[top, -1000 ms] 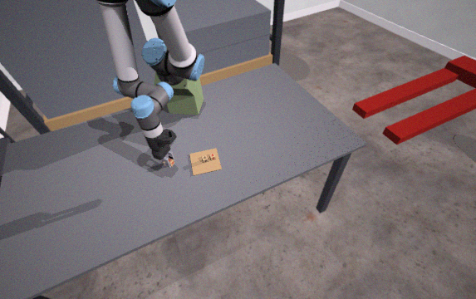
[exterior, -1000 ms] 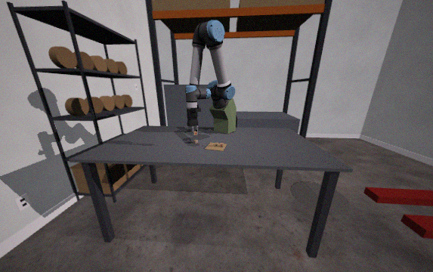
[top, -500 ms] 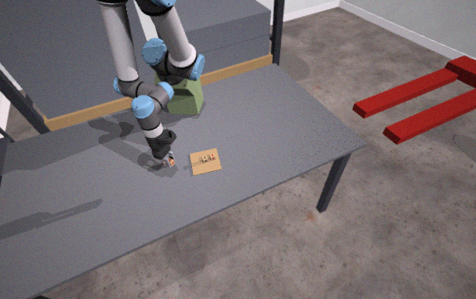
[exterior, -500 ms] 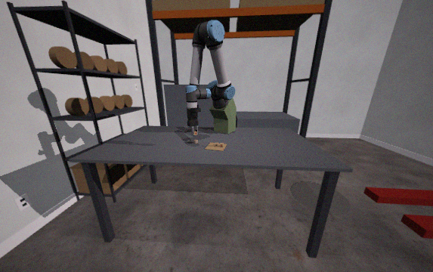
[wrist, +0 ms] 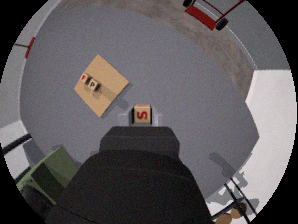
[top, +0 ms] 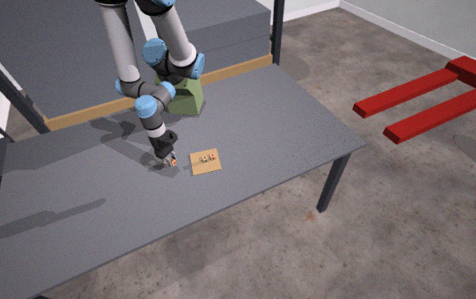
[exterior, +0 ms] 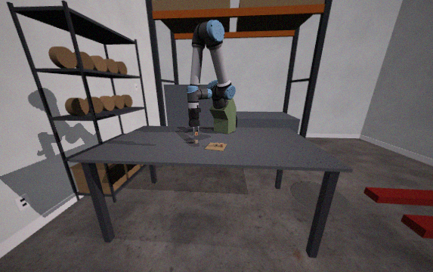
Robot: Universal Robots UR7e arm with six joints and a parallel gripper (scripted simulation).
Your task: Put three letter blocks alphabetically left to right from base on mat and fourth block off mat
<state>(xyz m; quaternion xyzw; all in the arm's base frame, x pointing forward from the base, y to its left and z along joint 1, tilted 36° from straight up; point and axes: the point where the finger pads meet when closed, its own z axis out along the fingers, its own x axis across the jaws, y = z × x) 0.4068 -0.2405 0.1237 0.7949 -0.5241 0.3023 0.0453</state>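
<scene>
Gripper clamped on S block, held above surface. Another block sits below, off mat. Farther over, P block and red-lettered block on mat, side by side.

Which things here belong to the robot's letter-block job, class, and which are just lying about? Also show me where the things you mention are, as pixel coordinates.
Belong to the job:
- mat (top: 210, 168) (exterior: 211, 148) (wrist: 107, 72)
- P block (top: 204, 159) (exterior: 216, 145) (wrist: 93, 84) and red-lettered block (top: 212, 156) (exterior: 221, 145) (wrist: 84, 78), on the mat
- S block (top: 173, 162) (exterior: 196, 134) (wrist: 142, 114), held in the gripper (top: 170, 160) (exterior: 196, 133) (wrist: 142, 111)
- lower block (exterior: 196, 141), off the mat

Just lying about:
- red forks (top: 408, 92) (exterior: 416, 196)
- brown round pieces (exterior: 63, 57) (wrist: 240, 209)
</scene>
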